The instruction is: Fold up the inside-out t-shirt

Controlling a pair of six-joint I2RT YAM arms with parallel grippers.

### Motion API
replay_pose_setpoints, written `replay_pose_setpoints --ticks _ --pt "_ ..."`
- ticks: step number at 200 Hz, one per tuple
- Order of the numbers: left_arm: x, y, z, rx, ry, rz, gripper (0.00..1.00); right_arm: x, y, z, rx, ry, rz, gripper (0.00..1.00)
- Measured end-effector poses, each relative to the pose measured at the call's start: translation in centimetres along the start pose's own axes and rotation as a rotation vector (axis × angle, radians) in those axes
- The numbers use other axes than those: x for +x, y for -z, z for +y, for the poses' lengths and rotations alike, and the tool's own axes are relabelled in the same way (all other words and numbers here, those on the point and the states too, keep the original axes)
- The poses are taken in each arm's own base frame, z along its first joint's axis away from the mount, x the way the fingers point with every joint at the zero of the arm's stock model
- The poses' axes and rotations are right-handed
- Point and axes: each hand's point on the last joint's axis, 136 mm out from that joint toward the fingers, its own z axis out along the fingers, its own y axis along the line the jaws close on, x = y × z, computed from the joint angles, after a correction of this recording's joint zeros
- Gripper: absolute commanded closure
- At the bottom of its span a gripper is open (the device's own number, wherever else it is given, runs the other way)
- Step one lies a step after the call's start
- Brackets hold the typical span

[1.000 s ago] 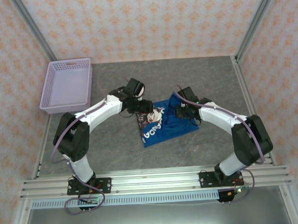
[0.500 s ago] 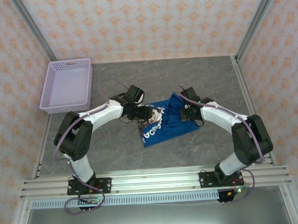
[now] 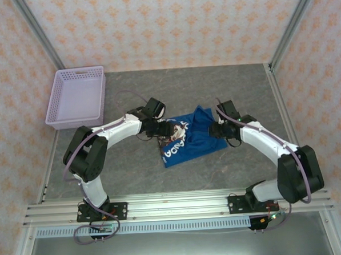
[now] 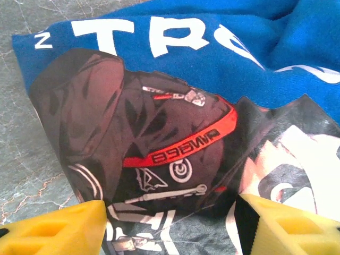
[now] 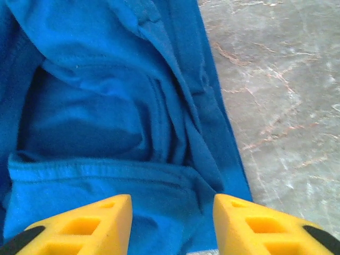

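Grey marbled table (image 3: 132,169) seen from above, closed in by peach patterned wall panels (image 3: 154,25) and a bare metal frame (image 3: 174,206). One lavender mesh basket (image 3: 76,97) in the far left corner, well apart from everything else. Two white-and-black arms bolted at the near edge, both arching inward toward the middle of the table. One royal-blue t-shirt (image 3: 197,140) lying crumpled about midway between the far and near edges, slightly toward the right edge. White lettering and a dark printed picture face up on its left part, plain blue folds on its right. From above, the arms' own wrists cover the shirt's left and right margins.

Left gripper (image 3: 166,130) low over the shirt's left edge, two yellow fingers (image 4: 53,228) spread wide apart and clamped on nothing. Dark print with a red band and white letters lying flat in the gap between them, bare table just beside the cloth's left edge. Contact between fingertips and fabric impossible to judge.

Right gripper (image 3: 217,131) at the shirt's right edge, its two yellow fingers (image 5: 79,228) likewise parted and gripping nothing. Rumpled blue folds directly ahead, a stitched hem running across just beyond the fingertips. Bare marbled table to the right of the cloth.
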Motion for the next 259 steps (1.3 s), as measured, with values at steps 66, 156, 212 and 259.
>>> replay_pose_setpoints --ticks 66,156,212,259 --pt "0.0 0.0 0.0 0.0 0.0 0.0 0.34 0.6 -3.3 0.5 0.014 0.038 0.101 0.79" --pt "0.2 -0.5 0.3 -0.011 -0.001 0.011 0.34 0.1 -1.0 -0.6 0.056 0.007 0.038 1.0" --pt "0.3 -0.8 0.7 -0.031 -0.005 0.012 0.34 2.6 0.1 -4.0 0.143 -0.144 -0.004 1.0" --pt "0.4 -1.4 1.2 -0.05 -0.006 0.02 0.34 4.4 -0.6 -6.5 0.229 -0.253 -0.002 0.82"
